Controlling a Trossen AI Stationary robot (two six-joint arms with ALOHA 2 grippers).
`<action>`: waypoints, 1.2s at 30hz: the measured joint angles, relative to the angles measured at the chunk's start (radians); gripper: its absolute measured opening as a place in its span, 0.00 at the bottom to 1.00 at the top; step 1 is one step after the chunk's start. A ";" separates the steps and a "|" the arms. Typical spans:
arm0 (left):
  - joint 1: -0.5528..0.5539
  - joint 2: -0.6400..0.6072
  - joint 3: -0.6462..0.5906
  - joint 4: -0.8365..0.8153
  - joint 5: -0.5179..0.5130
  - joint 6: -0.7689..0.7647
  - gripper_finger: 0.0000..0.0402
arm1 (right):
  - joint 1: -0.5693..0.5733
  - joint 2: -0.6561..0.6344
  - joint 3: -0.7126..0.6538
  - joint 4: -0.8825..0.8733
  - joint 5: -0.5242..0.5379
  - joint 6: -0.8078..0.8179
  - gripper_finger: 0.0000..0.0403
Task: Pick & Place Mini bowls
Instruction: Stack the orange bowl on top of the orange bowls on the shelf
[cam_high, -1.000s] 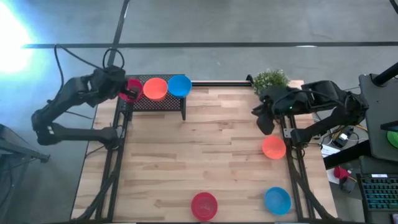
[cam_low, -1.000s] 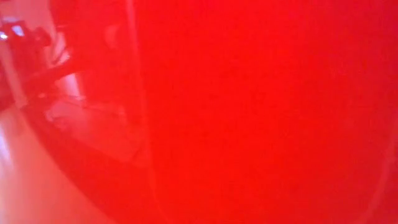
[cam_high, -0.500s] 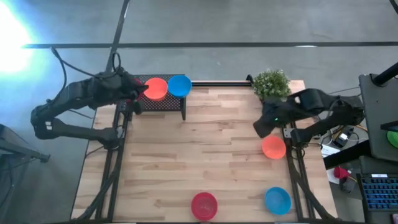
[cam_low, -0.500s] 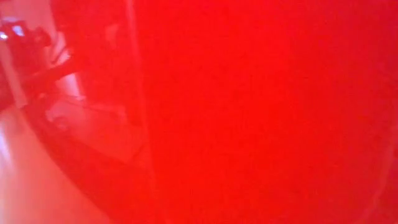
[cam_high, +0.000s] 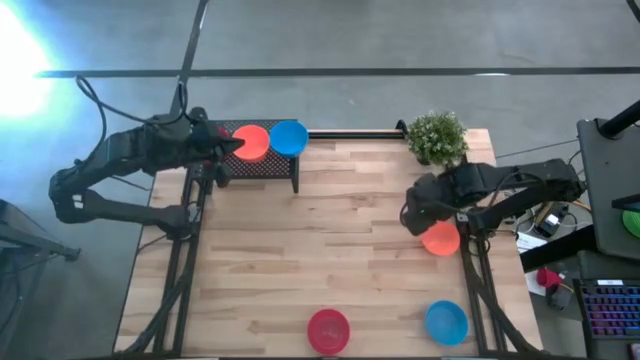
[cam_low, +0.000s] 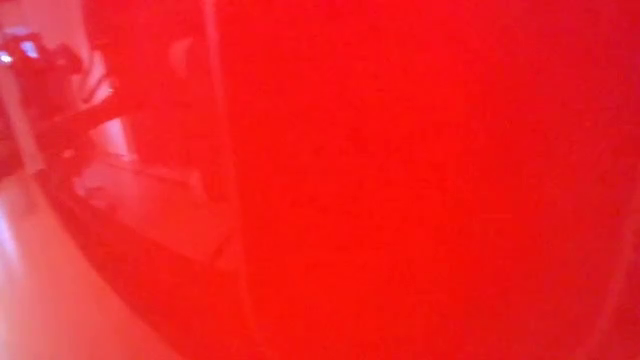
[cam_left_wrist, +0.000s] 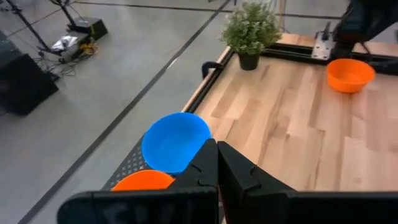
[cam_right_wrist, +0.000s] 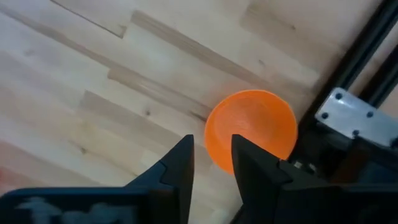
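Two mini bowls, an orange one (cam_high: 250, 141) and a blue one (cam_high: 288, 137), rest on a black perforated rack (cam_high: 262, 167) at the table's far left. My left gripper (cam_high: 228, 148) (cam_left_wrist: 217, 146) hovers shut over the rack beside the orange bowl (cam_left_wrist: 144, 181), pointing at the blue bowl (cam_left_wrist: 174, 140), with nothing between its fingers. Another orange bowl (cam_high: 441, 240) (cam_right_wrist: 252, 127) sits upright on the table near the right edge. My right gripper (cam_high: 424, 226) (cam_right_wrist: 211, 149) points down well above this bowl, open. A red bowl (cam_high: 328, 330) and a blue bowl (cam_high: 446, 322) sit near the front edge.
A small potted plant (cam_high: 436, 134) stands at the far right corner. Black frame rails (cam_right_wrist: 348, 74) run along the table's right edge, close to the orange bowl. The red bowl's wall (cam_low: 400, 180) fills the low view. Bare wood (cam_high: 330, 240) spans the table's middle.
My right gripper has come down toward the orange bowl at the right edge and has rolled at the wrist. My left gripper has swung toward the table's right over the rack; a red bowl that showed at its fingers is now mostly hidden beneath it.
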 joint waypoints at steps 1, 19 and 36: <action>-0.001 0.000 0.000 0.006 0.006 -0.002 0.00 | 0.000 0.000 -0.023 0.019 -0.002 0.012 0.27; -0.003 0.000 0.000 0.039 0.132 -0.029 0.00 | 0.000 0.000 -0.458 0.336 -0.135 0.124 0.35; -0.003 0.000 0.000 0.039 0.133 -0.048 0.00 | 0.000 0.000 -0.645 0.563 -0.180 0.128 0.33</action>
